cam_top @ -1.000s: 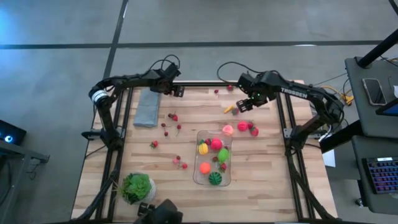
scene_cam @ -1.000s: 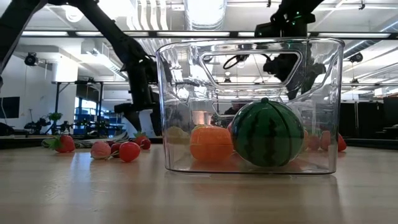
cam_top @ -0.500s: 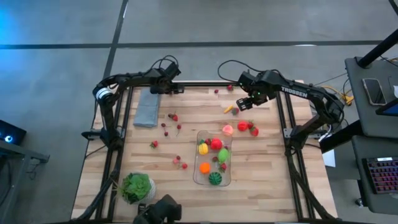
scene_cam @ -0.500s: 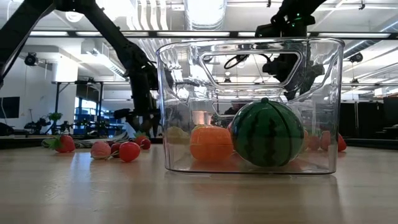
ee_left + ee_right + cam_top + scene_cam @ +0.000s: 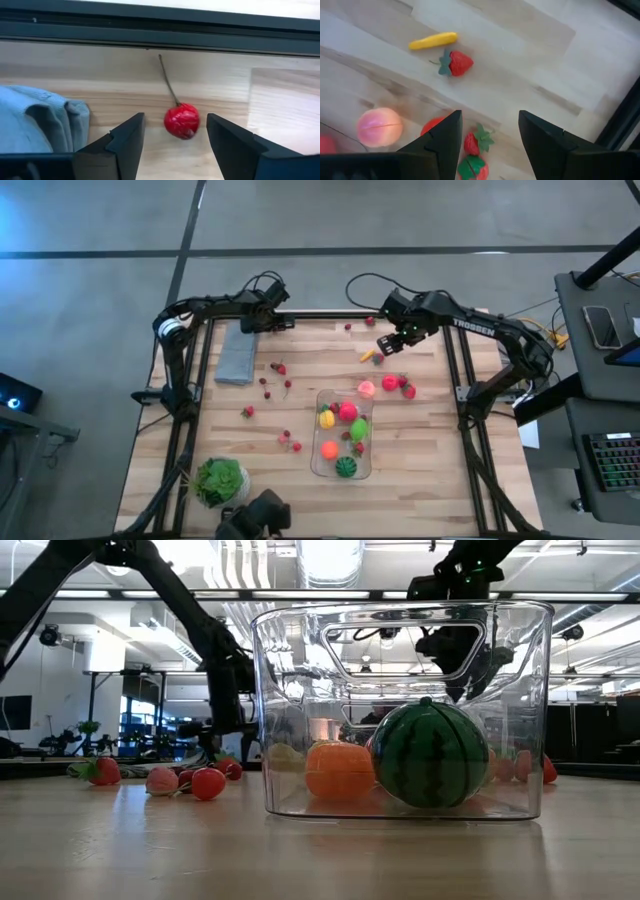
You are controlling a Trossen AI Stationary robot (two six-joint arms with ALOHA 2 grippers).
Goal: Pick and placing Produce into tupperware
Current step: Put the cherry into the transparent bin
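My left fingers (image 5: 172,137) stood narrowly apart around a cherry (image 5: 182,120) beside the cloth (image 5: 42,116) (not touching); my right fingers (image 5: 487,135) were parted, holding nothing.

Your clear rectangular plastic tupperware (image 5: 343,434) with rounded corners stands upright and open just past the desk's centre toward 5 o'clock. Inside it you have a striped green ball (image 5: 430,754), an orange piece (image 5: 339,771), and yellow, red and green pieces. At 1 to 2 o'clock from its rim lie a pink peach (image 5: 380,127), red strawberries (image 5: 472,143) and a yellow banana-shaped piece (image 5: 433,40). At 9 to 10 o'clock, tiny red berries (image 5: 267,387) lie scattered. A stemmed red cherry (image 5: 181,120) lies at the desk's far-left edge.
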